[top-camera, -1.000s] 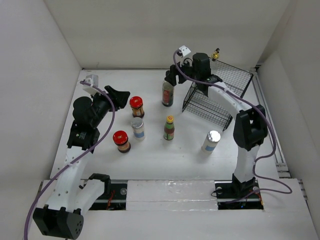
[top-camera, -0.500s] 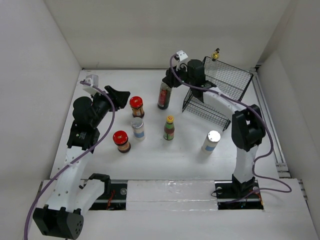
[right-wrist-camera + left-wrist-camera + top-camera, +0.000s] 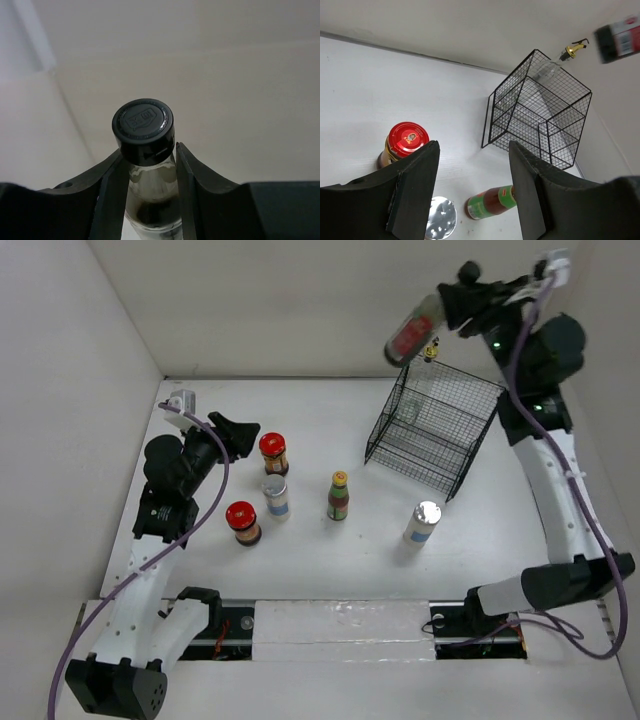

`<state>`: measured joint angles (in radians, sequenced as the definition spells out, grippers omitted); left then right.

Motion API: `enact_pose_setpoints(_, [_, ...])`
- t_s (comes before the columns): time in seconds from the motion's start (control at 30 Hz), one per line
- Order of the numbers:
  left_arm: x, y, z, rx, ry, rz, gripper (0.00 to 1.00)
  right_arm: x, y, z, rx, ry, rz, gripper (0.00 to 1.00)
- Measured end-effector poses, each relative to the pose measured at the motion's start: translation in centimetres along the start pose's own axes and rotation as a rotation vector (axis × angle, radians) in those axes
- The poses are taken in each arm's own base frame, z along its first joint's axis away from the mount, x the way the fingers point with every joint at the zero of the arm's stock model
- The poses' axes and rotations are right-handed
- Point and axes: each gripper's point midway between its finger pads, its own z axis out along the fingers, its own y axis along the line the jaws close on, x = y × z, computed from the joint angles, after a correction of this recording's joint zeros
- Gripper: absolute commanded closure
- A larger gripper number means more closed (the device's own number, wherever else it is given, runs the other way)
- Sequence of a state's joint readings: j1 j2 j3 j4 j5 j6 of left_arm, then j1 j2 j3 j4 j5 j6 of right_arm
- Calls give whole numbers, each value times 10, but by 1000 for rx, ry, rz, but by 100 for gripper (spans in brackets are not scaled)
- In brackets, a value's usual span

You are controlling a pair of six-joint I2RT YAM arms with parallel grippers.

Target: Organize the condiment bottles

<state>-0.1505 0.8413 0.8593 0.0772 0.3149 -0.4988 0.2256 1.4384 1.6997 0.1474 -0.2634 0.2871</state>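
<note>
Currently, right end effector (image 3: 148, 151) pinches the black-capped bottle (image 3: 143, 122) by its neck, tilted, high by the basket (image 3: 440, 430) — may slip; left end effector (image 3: 472, 150) spread, empty.

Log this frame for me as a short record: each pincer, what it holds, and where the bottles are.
right pincer: shut on black-capped bottle, high in the air by the wire basket
left pincer: open, empty, beside the far red-lidded jar
in basket: gold-topped clear bottle
upright on table: near red-lidded jar, two silver-capped jars, yellow-capped green bottle, plus that far jar
</note>
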Motion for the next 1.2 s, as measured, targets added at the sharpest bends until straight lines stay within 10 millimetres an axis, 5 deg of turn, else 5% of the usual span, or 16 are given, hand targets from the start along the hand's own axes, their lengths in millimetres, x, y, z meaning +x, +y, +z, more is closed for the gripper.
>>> enact_pose_setpoints(0.13, [-2,-2,-2,5,-9,3,47,-80,-42,-35,145,-161,-59,85])
enact_pose_setpoints(0.27, [-2,-3,-3,11,-7,3,47,-99,-87,-58,278,-185,-83,86])
enact_pose_setpoints(0.5, [-1,-5,-3,22,-1,4,47,-61,-157,-69,414,-67,-41,86])
enact_pose_setpoints(0.73, [-1,-5,-3,23,-1,4,47,8,-207,-59,470,83,22,88])
enact_pose_setpoints(0.9, [-1,-5,-2,22,1,3,47,37,-227,-58,504,145,33,88])
enact_pose_setpoints(1.2, [0,-4,0,23,3,3,47,50,-242,-62,570,148,-44,89])
